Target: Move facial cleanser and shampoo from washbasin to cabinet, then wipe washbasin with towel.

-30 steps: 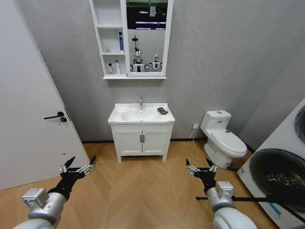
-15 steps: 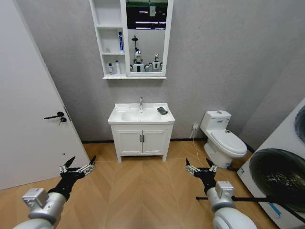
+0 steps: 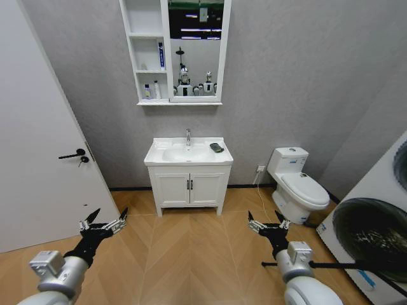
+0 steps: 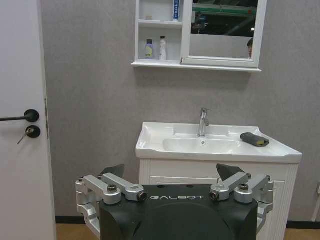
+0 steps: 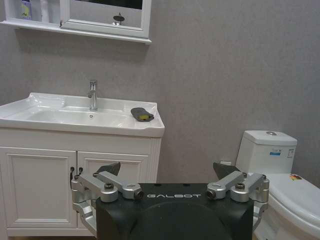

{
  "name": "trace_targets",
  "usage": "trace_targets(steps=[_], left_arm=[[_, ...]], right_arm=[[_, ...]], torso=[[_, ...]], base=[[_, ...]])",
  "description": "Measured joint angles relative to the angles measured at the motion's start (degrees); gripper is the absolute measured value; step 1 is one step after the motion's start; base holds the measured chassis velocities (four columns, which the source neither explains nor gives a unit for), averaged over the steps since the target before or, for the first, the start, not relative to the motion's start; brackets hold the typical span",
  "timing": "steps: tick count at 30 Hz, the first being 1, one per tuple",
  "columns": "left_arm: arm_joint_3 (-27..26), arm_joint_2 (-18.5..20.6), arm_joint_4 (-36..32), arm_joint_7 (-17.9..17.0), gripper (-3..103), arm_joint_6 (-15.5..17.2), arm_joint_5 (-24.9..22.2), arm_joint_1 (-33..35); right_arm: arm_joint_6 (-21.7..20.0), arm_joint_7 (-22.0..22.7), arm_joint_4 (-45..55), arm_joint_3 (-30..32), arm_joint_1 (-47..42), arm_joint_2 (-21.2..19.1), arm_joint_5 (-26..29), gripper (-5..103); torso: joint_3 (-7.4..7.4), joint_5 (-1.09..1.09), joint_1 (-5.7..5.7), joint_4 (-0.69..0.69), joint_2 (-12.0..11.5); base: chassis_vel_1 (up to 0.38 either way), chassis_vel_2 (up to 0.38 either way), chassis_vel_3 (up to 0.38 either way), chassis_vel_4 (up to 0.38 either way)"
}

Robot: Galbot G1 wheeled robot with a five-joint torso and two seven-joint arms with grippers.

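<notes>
While the robot is standing well back from the washbasin (image 3: 188,152) on the wood floor (image 3: 191,254), both its arms are hanging low in front of it. The left claw (image 3: 102,223) is hovering over the floor, off to the door (image 3: 38,159) side of the washbasin, with its fingers spread wide and nothing between them. The right claw (image 3: 267,222) is hovering on the toilet (image 3: 296,184) side of the washbasin, likewise splayed open and gripping nothing.

On the washbasin's desk, the towel (image 3: 217,147) is lying folded at the back corner nearest the toilet, just beside the oval bowl and to one side of the chrome tap (image 3: 188,136). From the left wrist view it is showing as a dark lump (image 4: 254,139) with a small yellow patch on it.

Above the washbasin the cabinet (image 3: 147,51) is hanging on the grey wall, its open shelves joined to the mirror (image 3: 196,47). Two small bottles (image 4: 154,48) are standing side by side on its lowest shelf, and a tall tube (image 3: 161,56) is standing on the shelf above them. Below the washbasin, the two-door cupboard (image 3: 189,189) is sitting closed.
</notes>
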Motion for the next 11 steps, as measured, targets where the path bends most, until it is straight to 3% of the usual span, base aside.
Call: trace_targets(steps=[11], left_arm=[[0.0,0.0,0.0,0.0,100,0.0,0.0,0.0]], right_arm=[[0.0,0.0,0.0,0.0,0.0,0.0,0.0,100]], torso=[[0.0,0.0,0.0,0.0,0.0]], base=[[0.0,0.0,0.0,0.0]])
